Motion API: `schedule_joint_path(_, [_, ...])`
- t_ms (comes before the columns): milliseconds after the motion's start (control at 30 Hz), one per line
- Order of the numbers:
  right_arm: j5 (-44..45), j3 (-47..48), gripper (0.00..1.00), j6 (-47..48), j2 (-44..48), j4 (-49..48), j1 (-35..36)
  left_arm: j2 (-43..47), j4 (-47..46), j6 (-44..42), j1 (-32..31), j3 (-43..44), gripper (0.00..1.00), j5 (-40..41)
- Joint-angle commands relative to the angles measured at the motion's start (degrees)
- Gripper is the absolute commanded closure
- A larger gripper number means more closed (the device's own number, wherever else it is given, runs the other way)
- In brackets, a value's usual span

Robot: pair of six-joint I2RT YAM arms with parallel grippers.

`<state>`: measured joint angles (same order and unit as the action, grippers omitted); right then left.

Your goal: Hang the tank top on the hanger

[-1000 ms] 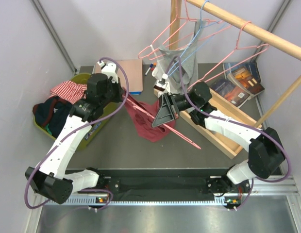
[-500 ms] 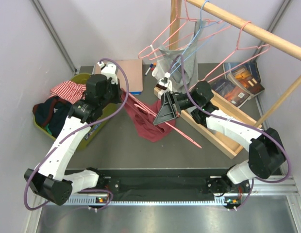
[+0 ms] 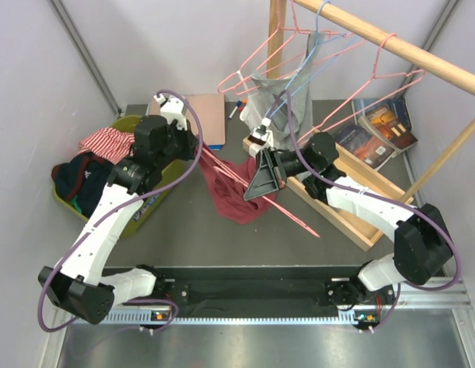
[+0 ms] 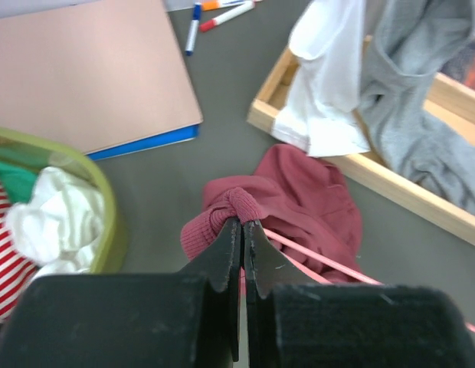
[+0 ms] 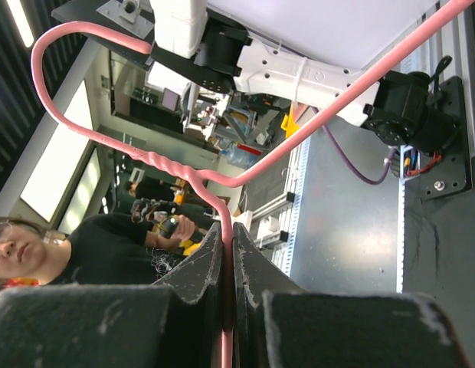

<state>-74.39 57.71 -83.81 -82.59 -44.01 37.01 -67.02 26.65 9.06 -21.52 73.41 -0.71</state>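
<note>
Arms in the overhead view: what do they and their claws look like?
The left arm and right arm have white shells between chunky black joints, each trailed by a looping purple cable. The left claw and right claw are black wedges tapering to thin tips.

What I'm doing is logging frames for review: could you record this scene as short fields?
left tool: shut on a fold of the tank top
right tool: shut on the hanger, near its twisted neck
tank top: bunched, with the hanger's wire emerging from under it
table: dark grey
</note>
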Motion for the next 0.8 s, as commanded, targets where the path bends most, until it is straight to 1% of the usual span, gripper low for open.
schedule_joint_path(0, [0.65,0.47,1.00,-3.11,-0.20,-9.50,0.25,1.19,-5.74,2.71,0.16,1.30,1.00,-6.84])
schedule_joint_path(167, [1.27,0.65,1.00,-8.90,-3.10,-18.99,0.25,1.37,-5.03,6.23,0.25,2.09,1.00,-13.78])
schedule_joint_path(200, [1.18,0.65,1.00,-10.31,-3.63,-20.92,0.25,1.46,-5.12,7.97,0.16,2.27,1.00,-16.66])
schedule_joint_path(267, [1.26,0.91,1.00,-15.14,-5.12,-27.51,0.16,1.54,-5.82,9.83,0.16,2.36,1.00,-19.84])
schedule_joint_path(300, [1.44,1.17,1.00,-16.98,-5.56,-29.97,-0.01,1.63,-6.35,11.92,0.07,2.18,1.00,-22.90])
schedule_joint_path(333, [1.70,1.17,1.00,-20.65,-6.61,-34.52,-0.19,1.63,-7.74,12.90,0.16,1.83,1.00,-24.67])
schedule_joint_path(400, [1.79,1.70,1.00,-24.01,-7.67,-38.68,-0.10,1.72,-9.16,15.44,0.16,1.39,1.00,-27.75])
schedule_joint_path(433, [1.88,1.87,1.00,-26.47,-8.37,-41.83,-0.10,1.81,-9.95,16.24,0.16,1.04,1.00,-30.81])
schedule_joint_path(533, [2.67,2.23,1.00,-26.85,-8.21,-42.22,-0.28,1.90,-10.40,17.83,0.07,1.47,1.00,-34.52])
schedule_joint_path(600, [2.85,1.97,1.00,-26.06,-7.59,-41.25,-0.28,2.42,-6.63,15.92,0.16,2.09,1.00,-34.19])
schedule_joint_path(667, [3.90,1.44,1.00,-23.95,-6.01,-38.71,-0.28,3.30,-3.03,13.89,0.16,2.88,1.00,-31.74])
schedule_joint_path(700, [4.16,0.65,1.00,-22.73,-5.22,-37.22,-0.19,3.56,-0.31,11.97,0.16,3.06,0.98,-30.94])
schedule_joint_path(767, [5.04,-0.14,1.00,-18.25,-2.76,-31.60,-0.28,4.44,1.20,11.16,0.16,2.97,0.89,-30.23])
